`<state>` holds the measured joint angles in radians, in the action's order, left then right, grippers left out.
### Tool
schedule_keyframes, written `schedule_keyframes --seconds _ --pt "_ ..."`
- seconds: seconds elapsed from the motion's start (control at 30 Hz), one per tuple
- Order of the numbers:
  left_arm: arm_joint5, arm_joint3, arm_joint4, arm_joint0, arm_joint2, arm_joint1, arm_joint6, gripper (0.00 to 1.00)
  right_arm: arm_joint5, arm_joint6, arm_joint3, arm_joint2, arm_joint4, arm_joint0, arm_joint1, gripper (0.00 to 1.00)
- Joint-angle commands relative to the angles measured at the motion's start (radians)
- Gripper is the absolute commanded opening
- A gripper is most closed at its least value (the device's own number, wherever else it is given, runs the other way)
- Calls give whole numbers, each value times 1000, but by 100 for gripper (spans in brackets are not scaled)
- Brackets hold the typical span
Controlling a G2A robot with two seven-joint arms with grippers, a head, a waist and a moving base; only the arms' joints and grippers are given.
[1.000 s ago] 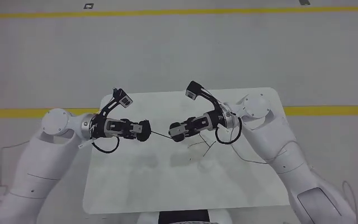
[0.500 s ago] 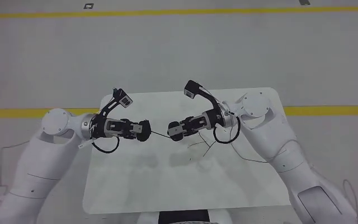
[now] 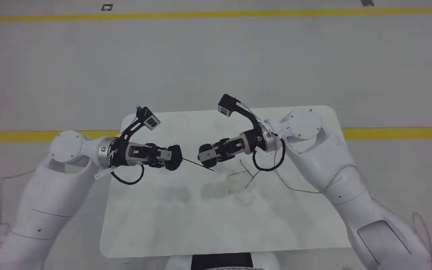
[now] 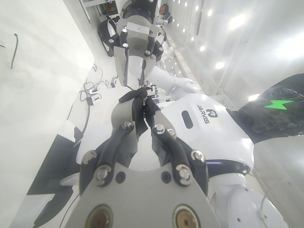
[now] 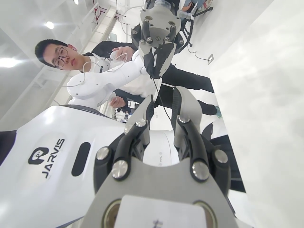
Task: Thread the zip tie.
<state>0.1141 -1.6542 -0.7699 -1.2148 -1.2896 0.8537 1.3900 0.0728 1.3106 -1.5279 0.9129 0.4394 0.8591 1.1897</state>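
Observation:
My left gripper (image 3: 176, 158) hangs above the white table (image 3: 169, 223), shut on one end of a thin black zip tie (image 3: 198, 165). The strap slants out toward my right gripper (image 3: 203, 155), which faces the left one a short way off. In the right wrist view, my right gripper (image 5: 163, 99) is open and the zip tie (image 5: 157, 88) runs between its fingers without being pinched. In the left wrist view, my left gripper (image 4: 142, 102) is closed on the tie, with the right gripper (image 4: 133, 81) just beyond its tip.
Several loose black zip ties (image 3: 246, 177) lie on the table beneath the right arm. Another loose tie (image 4: 14, 50) lies on the table surface in the left wrist view. The near half of the table is bare.
My right gripper has moved left, toward the left gripper, so the strap's free end now sticks out behind its fingers. The left arm has kept still.

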Motion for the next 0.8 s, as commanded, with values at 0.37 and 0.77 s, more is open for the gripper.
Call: schedule_keyframes --seconds 0.37,0.77 --pt "0 0 0 0 0 0 0 0 22 -14 17 -44 20 -23 15 19" --pt "0 0 0 0 0 0 0 0 29 -24 36 -69 38 -40 27 15"
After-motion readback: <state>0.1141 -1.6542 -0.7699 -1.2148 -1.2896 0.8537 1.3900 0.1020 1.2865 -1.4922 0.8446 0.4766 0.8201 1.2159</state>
